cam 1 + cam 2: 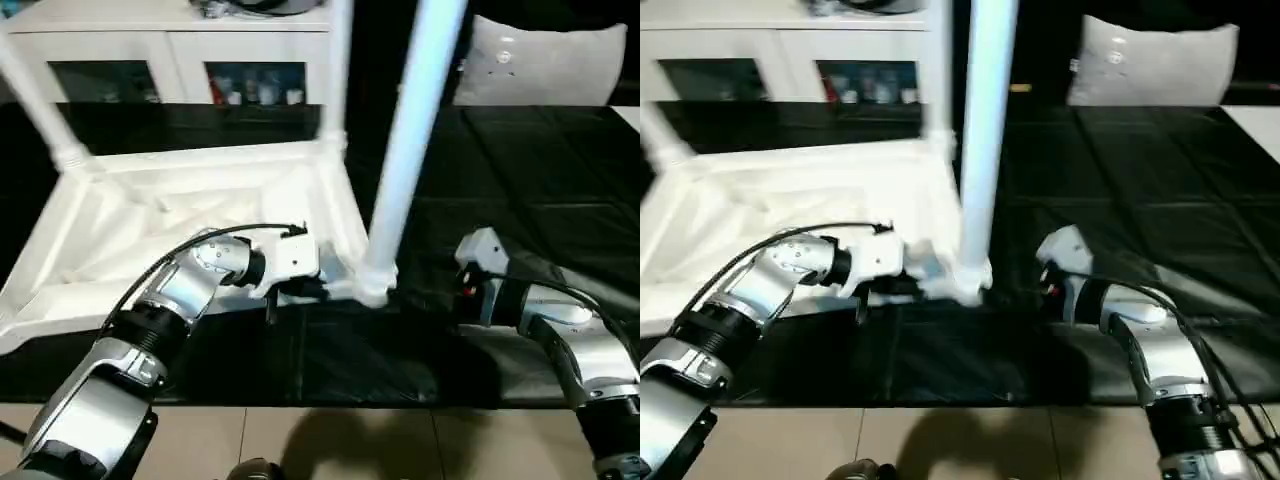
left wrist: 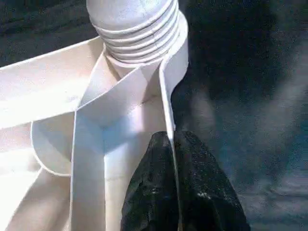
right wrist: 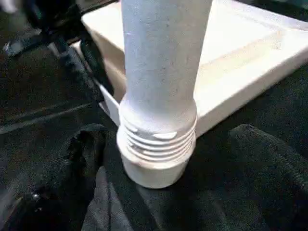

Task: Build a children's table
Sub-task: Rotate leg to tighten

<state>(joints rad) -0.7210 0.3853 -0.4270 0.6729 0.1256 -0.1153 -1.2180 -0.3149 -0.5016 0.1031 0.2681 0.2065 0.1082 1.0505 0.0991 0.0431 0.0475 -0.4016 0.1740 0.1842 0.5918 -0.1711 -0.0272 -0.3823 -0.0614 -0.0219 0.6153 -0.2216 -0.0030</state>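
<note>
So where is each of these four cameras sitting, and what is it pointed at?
Left eye: on the head, looking down over both silver forearms at the upturned table top.
Right eye: beside it, same scene.
Left wrist: along the left gripper, shut on the table top's rim beside the near leg.
Right wrist: along the open right gripper, either side of that leg.
Both wrist views share the leg's threaded end.

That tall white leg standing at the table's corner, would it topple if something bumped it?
Probably, yes. The leg is long and stands on a narrow threaded end at the table top's corner socket, so it looks top-heavy. The right claw is open around it, not gripping. Lying down, its round shape would likely roll.
</note>
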